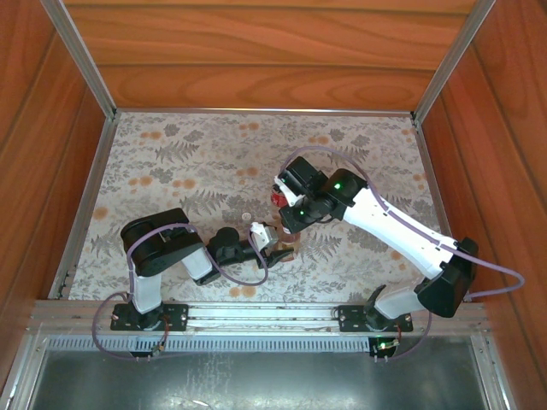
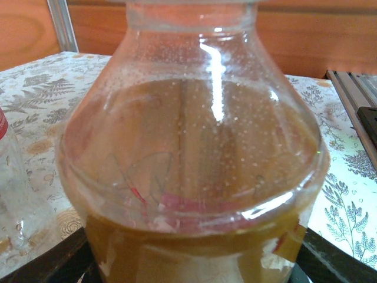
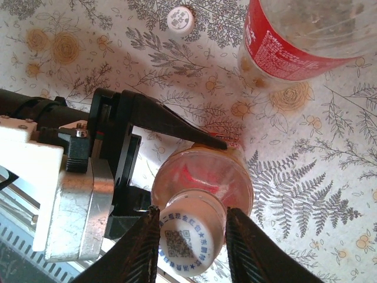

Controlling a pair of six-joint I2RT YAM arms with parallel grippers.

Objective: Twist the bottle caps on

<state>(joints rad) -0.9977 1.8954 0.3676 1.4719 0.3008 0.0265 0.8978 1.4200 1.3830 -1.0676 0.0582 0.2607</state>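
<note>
While the left gripper (image 1: pixel 278 246) clamps the amber bottle (image 2: pixel 188 165) round its body, its dark fingers (image 2: pixel 56 262) show at the bottom corners of the left wrist view, pressed on either side of the bottle. Right gripper (image 3: pixel 191 236) sits at bottom centre of the right wrist view, both fingers open around a white cap (image 3: pixel 187 240) with a QR code, and this cap sits on the amber bottle's neck. Second cap (image 3: pixel 180 19) lies loose on the floral table (image 3: pixel 330 194) at top centre, well apart from both grippers. Clear bottle (image 3: pixel 283 41) with red label is at upper right, near the amber bottle, not held. In the top view all of this sits mid-frame
</note>
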